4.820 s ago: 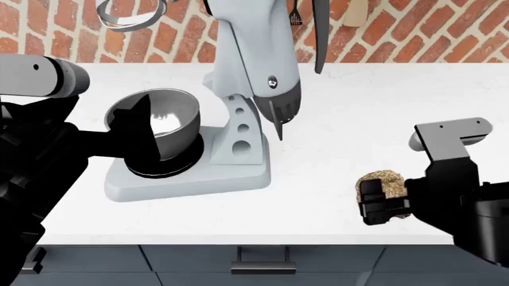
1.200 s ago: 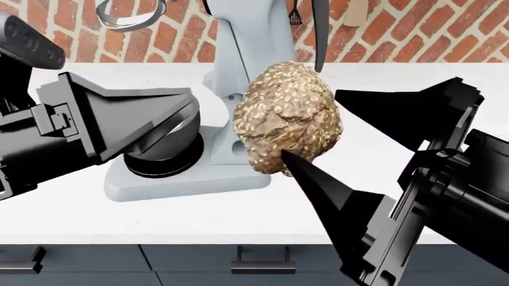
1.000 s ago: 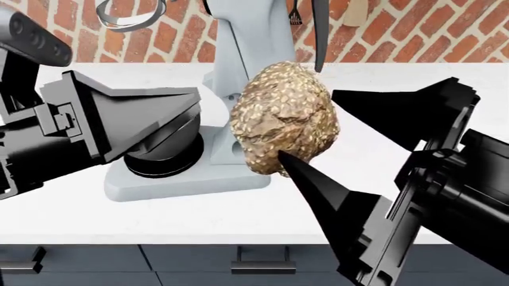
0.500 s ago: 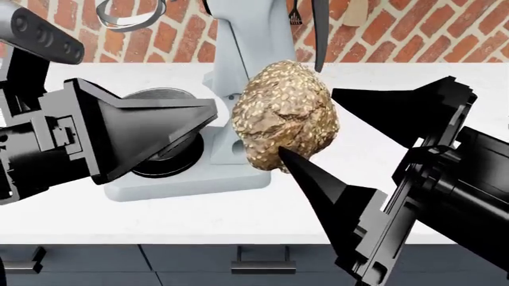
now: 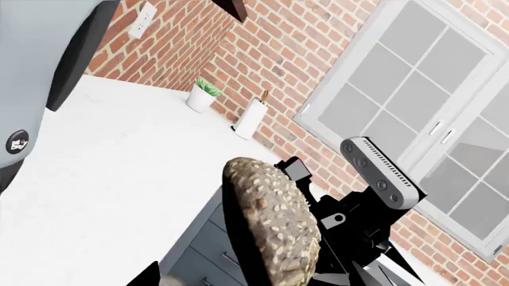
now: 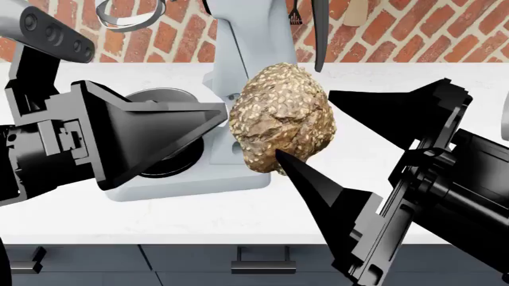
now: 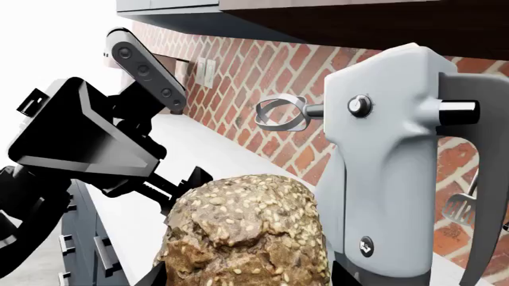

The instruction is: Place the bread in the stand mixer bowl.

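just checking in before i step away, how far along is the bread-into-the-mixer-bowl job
Done: the bread is off the counter, held up in the right pincer. In hand: it hangs in front of the stand mixer, beside the stand mixer bowl rather than over it. The left pincer sits over the bowl, covering most of it. Left: carry the bread above the bowl and release it inside.

Seeded golden bread point(image 6: 279, 122) hangs aloft beside the mostly hidden bowl point(image 6: 159, 96).

Seeded bread point(image 7: 247, 235) close before the camera, stand mixer point(image 7: 397, 161) behind.
The loaf fills the lower centre; the black left arm point(image 7: 87, 149) occupies the frame's left; brick wall point(image 7: 263, 77) beyond.
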You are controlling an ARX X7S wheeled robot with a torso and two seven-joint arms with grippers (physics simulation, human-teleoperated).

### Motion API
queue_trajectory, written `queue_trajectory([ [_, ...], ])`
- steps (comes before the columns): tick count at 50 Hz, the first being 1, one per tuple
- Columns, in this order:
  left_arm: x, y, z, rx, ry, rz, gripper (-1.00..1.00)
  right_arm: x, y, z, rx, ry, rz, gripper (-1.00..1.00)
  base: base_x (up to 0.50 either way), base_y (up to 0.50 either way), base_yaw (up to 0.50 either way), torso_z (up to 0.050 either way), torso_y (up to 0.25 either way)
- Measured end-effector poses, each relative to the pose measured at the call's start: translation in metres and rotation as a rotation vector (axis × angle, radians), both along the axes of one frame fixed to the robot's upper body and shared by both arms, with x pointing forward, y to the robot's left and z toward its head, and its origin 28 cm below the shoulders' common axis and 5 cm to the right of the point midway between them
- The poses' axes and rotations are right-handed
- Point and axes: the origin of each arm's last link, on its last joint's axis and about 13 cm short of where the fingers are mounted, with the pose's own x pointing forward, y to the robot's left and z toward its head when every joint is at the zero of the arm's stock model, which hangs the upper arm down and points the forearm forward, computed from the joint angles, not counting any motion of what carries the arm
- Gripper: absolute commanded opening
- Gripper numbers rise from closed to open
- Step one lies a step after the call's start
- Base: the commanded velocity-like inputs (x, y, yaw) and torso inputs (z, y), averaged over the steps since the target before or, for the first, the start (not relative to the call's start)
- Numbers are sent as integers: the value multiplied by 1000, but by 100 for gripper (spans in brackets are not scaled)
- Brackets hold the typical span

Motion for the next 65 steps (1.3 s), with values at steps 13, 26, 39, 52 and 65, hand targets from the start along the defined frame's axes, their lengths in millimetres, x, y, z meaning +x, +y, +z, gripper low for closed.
queue_trajectory([
  [13, 2, -3, 1, 2, -3, -19, 100, -2, 1, 0, -3, -6, 8, -100, 0, 0, 0, 0, 0],
  [26, 2, -6, 1, 5, -4, -39, 100, 0, 1, -1, -1, -5, 6, -100, 0, 0, 0, 0, 0],
  [39, 5, -8, 1, 2, -7, -46, 100, -2, 3, -4, -7, -9, 19, -100, 0, 0, 0, 0, 1],
  [52, 9, -10, 0, -4, -5, -53, 100, -5, 4, -5, -12, -16, 30, -100, 0, 0, 0, 0, 0],
  [65, 12, -14, 0, -5, -2, -75, 100, -7, 4, -3, -9, -23, 34, -100, 0, 0, 0, 1, 0],
])
